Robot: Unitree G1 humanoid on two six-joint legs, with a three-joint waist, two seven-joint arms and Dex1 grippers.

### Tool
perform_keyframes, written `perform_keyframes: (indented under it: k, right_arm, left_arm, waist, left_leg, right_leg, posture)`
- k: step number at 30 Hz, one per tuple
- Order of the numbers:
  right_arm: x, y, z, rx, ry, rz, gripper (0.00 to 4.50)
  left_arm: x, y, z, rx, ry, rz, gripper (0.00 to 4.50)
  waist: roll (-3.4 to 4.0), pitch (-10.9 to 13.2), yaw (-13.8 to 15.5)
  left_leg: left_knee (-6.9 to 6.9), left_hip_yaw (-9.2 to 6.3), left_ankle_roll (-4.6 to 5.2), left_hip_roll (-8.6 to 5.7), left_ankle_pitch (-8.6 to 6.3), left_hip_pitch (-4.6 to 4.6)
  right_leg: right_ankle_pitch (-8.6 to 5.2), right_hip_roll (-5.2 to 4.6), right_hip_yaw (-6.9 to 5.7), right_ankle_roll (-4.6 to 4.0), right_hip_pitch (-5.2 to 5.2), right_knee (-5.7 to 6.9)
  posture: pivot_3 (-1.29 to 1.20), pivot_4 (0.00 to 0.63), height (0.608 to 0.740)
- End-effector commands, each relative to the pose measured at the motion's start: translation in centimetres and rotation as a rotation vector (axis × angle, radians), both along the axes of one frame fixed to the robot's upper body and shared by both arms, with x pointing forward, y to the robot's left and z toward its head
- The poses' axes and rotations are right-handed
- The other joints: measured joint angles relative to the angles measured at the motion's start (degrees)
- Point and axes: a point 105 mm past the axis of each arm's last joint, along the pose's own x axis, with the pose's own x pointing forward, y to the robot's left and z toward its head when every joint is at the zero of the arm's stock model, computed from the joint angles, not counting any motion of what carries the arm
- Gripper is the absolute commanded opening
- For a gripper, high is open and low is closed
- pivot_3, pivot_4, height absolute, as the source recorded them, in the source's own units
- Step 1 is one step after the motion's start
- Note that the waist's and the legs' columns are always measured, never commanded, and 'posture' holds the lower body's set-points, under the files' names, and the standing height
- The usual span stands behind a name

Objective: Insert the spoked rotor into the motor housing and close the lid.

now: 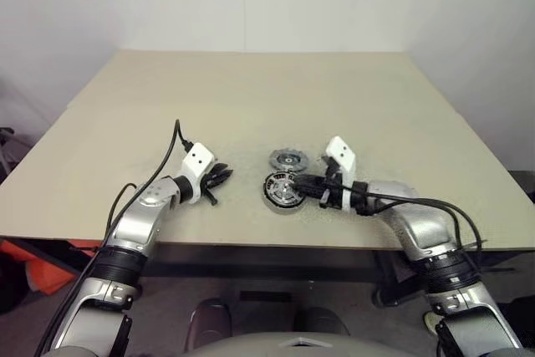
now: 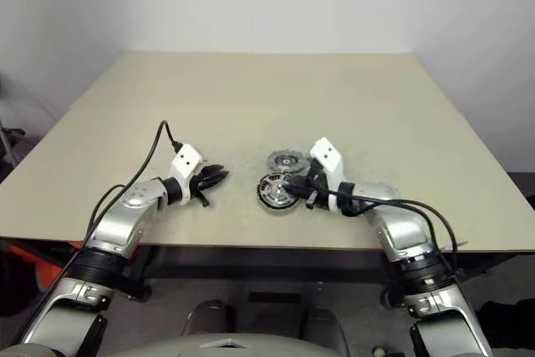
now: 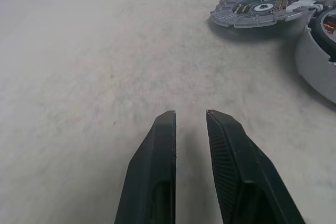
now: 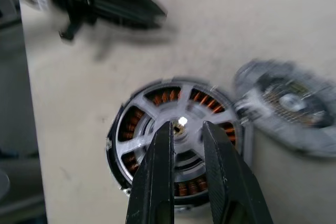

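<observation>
While the right hand (image 4: pixel 182 129) hovered over the rotor (image 4: pixel 173 132) with its two fingers a narrow gap apart and nothing between them, we saw the rotor already seated in the housing (image 1: pixel 283 191), copper windings showing through the gaps between its spokes. We judged the rotor stiff, smooth metal, likely slippery on its flat face, so a spoke or the hub was the place to take it if it needed pressing home. Just beside the housing, on its far side, the lid (image 1: pixel 287 159) lay flat on the desk (image 1: pixel 251 98). We took it for a rigid, fairly weighty cap; its notched edge offered the surest hold, pinched across the rim. The left hand (image 1: pixel 221 176) rested low over the desk, well apart from the parts, fingers nearly together and empty. The desk top was a pale, matt, level board with plenty of bare space around the parts. Plain light walls stood behind it.
</observation>
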Motion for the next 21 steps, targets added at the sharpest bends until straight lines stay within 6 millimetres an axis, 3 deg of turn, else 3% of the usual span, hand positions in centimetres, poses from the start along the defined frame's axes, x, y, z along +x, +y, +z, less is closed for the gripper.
perform_keyframes:
  k: [1,4,8,12,13,15,18,21]
  right_arm:
    - [0.2,0.5,3.3,0.033,-0.119,0.036,0.91]
    - [0.9,0.1,3.4,-0.045,-0.183,0.027,0.91]
    - [1.4,-1.4,3.5,-0.284,-0.305,0.140,0.91]
    - [2.1,-3.2,4.5,-0.533,-0.449,0.282,1.84]
    - [1.6,-3.3,4.9,-0.637,-0.506,0.396,2.13]
    - [0.3,-3.4,5.6,-0.772,-0.570,0.609,2.13]
    - [-0.3,-3.7,6.0,-0.859,-0.593,0.783,2.13]
    - [0.2,-4.7,4.9,-0.989,-0.609,0.915,2.13]
  left_arm:
    - [0.3,-0.4,1.3,0.000,-0.055,-0.011,1.00]
    - [0.5,-0.5,1.4,-0.001,-0.056,-0.012,1.00]
    - [0.8,-0.5,1.6,-0.002,-0.060,-0.015,1.00]
    - [1.0,-0.6,1.6,-0.003,-0.063,-0.018,1.00]
    - [1.1,-0.6,1.6,-0.004,-0.064,-0.017,1.00]
    - [1.3,-0.7,1.5,-0.005,-0.065,-0.018,1.00]
    - [1.4,-1.0,1.5,-0.007,-0.071,-0.020,1.00]
    - [1.6,-1.3,1.5,-0.018,-0.080,-0.010,1.00]
  waist:
    - [0.01,0.0,-0.1]
    - [0.02,0.0,-0.1]
    - [0.02,0.0,0.0]
    - [0.03,0.0,0.0]
    - [0.04,0.0,0.0]
    - [0.07,0.0,0.0]
    - [0.08,0.0,-0.2]
    - [0.07,0.0,-0.1]
  left_leg:
    - [-0.01,0.01,-0.01,0.04,0.01,-0.01]
    - [-0.10,0.04,-0.02,0.08,0.01,-0.22]
    - [-0.03,0.05,0.00,0.03,0.00,-0.72]
    - [0.04,0.05,0.03,0.02,-0.02,-0.77]
    - [0.05,0.05,0.03,0.04,-0.02,-0.77]
    - [0.08,0.05,0.03,0.05,-0.02,-0.79]
    - [0.11,0.06,0.10,0.08,-0.06,-0.80]
    - [0.23,0.05,0.16,0.09,-0.08,-0.82]
  right_leg:
    - [0.01,0.05,0.00,-0.02,-0.06,0.02]
    - [0.20,0.12,0.01,-0.43,-0.30,0.03]
    - [0.25,0.07,0.00,-0.52,-0.68,0.02]
    - [0.25,0.04,-0.03,-0.52,-0.71,0.03]
    - [0.25,0.04,-0.03,-0.52,-0.71,0.04]
    - [0.25,0.04,-0.04,-0.52,-0.73,0.08]
    - [0.26,0.06,-0.04,-0.54,-0.75,0.10]
    - [0.28,0.05,-0.06,-0.58,-0.74,0.14]
  posture:
    - [0.00,0.000,0.740]
    - [0.00,0.000,0.740]
    - [0.00,0.000,0.740]
    - [0.00,0.000,0.740]
    - [0.00,0.000,0.740]
    - [0.00,0.000,0.740]
    - [0.00,0.000,0.740]
    - [0.00,0.000,0.740]
